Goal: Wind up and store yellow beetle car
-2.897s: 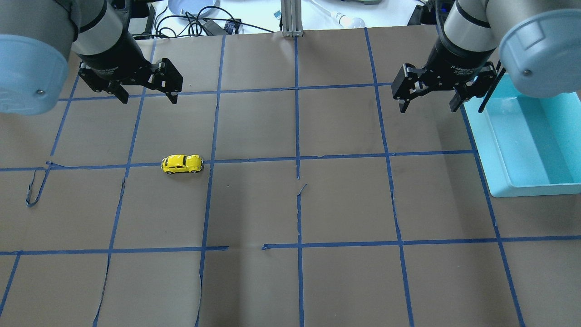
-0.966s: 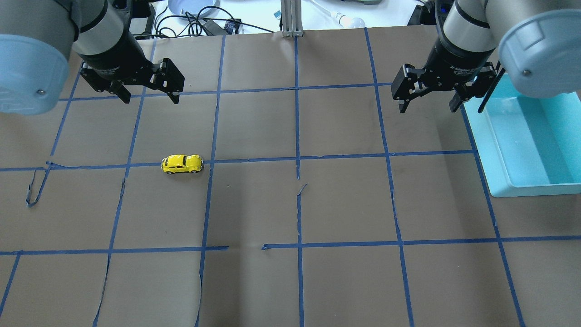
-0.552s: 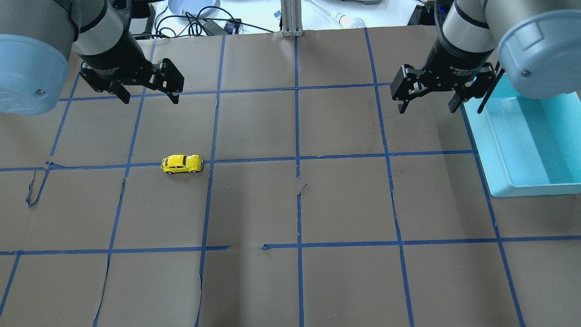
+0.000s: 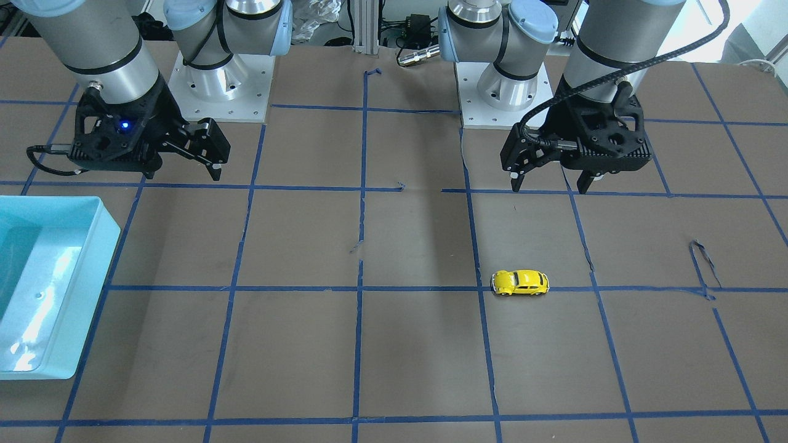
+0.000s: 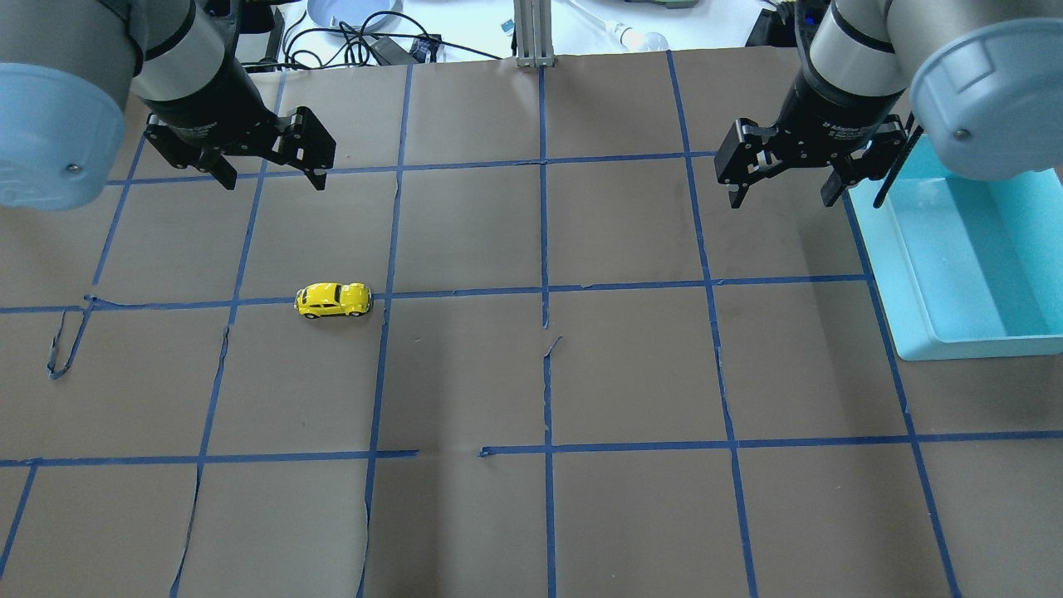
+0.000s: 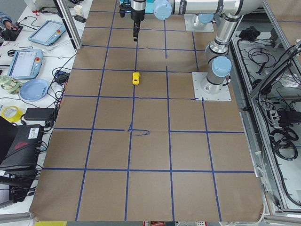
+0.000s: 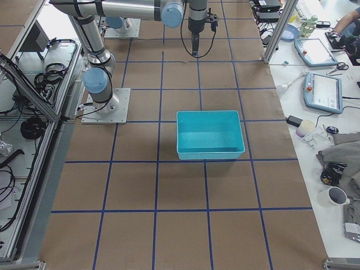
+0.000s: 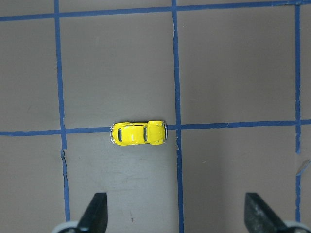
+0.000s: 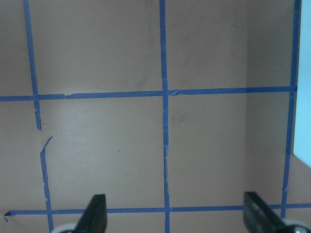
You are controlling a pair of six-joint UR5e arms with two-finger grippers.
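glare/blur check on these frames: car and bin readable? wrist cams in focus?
Front-facing: white glare inside the teal bin; the yellow beetle car is sharp. Overhead: car crisp, with a small shadow beneath it. Left wrist: car in focus, but the fingers of the left gripper look soft at the bottom edge. Right wrist: the right side is shaded and the bin edge is washed out pale.

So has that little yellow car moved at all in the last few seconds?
No. The yellow beetle car sits on the same blue tape line, just left of the same crossing.
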